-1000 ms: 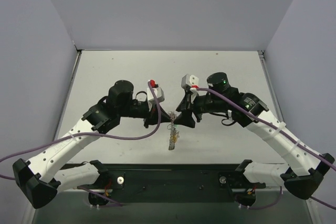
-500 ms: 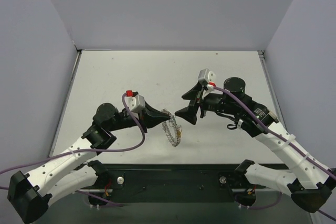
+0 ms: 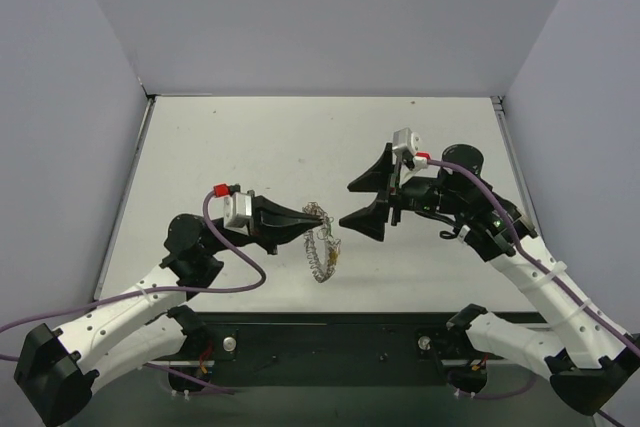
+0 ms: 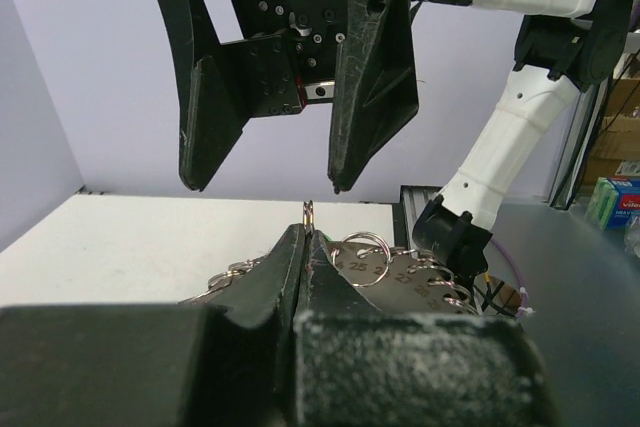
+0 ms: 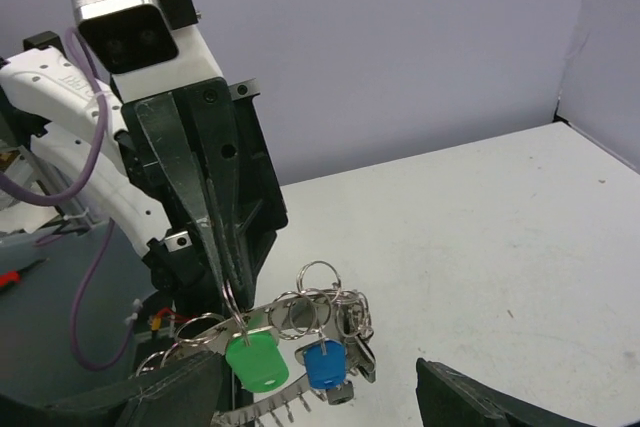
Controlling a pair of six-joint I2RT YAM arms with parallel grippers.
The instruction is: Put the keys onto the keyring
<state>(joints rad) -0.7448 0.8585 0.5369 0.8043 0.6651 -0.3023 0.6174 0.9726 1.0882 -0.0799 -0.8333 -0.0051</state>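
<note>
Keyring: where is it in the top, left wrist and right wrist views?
Top external: centre, keyring hanging from the left gripper.
Left wrist: keyring lower centre, just past that gripper's tips, partly hidden.
Right wrist: keyring bottom left-centre, green key and blue key hanging there.
Shared landmark: the left gripper's shut tips pinching it.

Top view looks down; 2 close wrist views face each other across keyring (image 3: pixel 313 255)

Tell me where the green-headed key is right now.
The green-headed key hangs low-left in the right wrist view, just under the left gripper's shut tips, the blue-headed key right beside it.
</note>
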